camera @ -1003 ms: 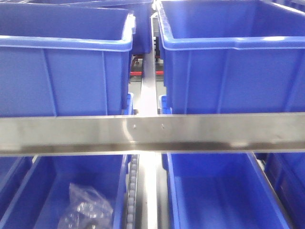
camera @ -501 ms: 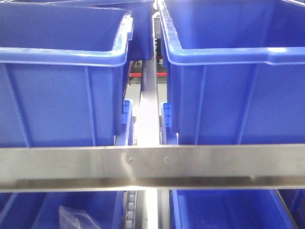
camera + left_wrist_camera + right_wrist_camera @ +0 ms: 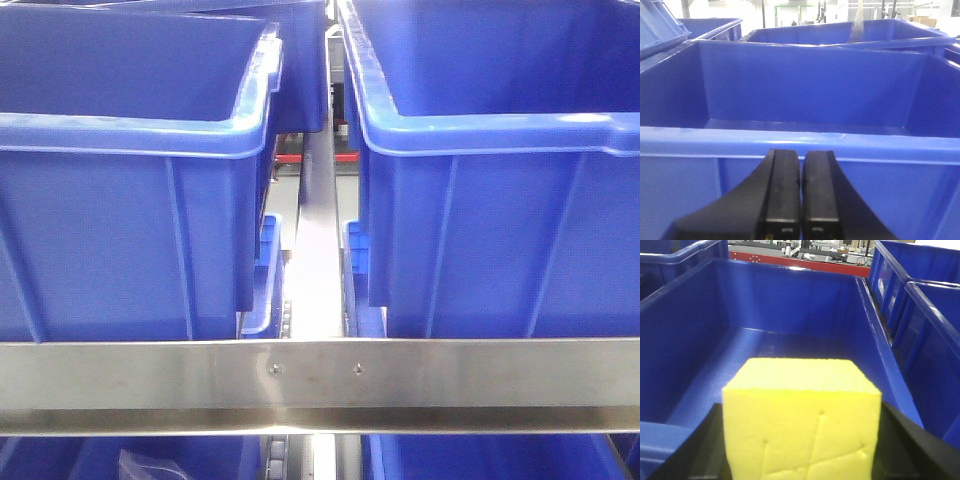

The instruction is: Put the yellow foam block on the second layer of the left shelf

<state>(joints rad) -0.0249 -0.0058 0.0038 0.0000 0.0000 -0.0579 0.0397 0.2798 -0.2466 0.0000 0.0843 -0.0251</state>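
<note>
Exterior front-facing view: 2 large blue plastic bins, the left bin (image 3: 130, 200) and the right bin (image 3: 500, 200), stand side by side on a shelf behind a horizontal stainless-steel rail (image 3: 320, 385). A narrow steel divider strip (image 3: 315, 250) runs between them. No arm or gripper appears here. Below the rail, a corner of a clear plastic bag (image 3: 150, 465) shows at the lower left.

Right wrist view: only here is the bright yellow foam block (image 3: 800, 415) visible. It is roughly cube-shaped, with a fine matte texture, sharp edges and faint creases on its near face. The right gripper (image 3: 800, 440) pinches it, with 1 black finger (image 3: 900, 440) against each side. The block sits above the near rim of a long blue plastic bin (image 3: 790, 340), whose floor holds nothing visible.

Left wrist view: the left gripper (image 3: 801, 195) has its 2 black fingers (image 3: 782, 195) close together, slightly apart, nothing between them, just in front of the front wall of a deep blue plastic bin (image 3: 805, 90). What shows of this bin's interior is bare.
</note>
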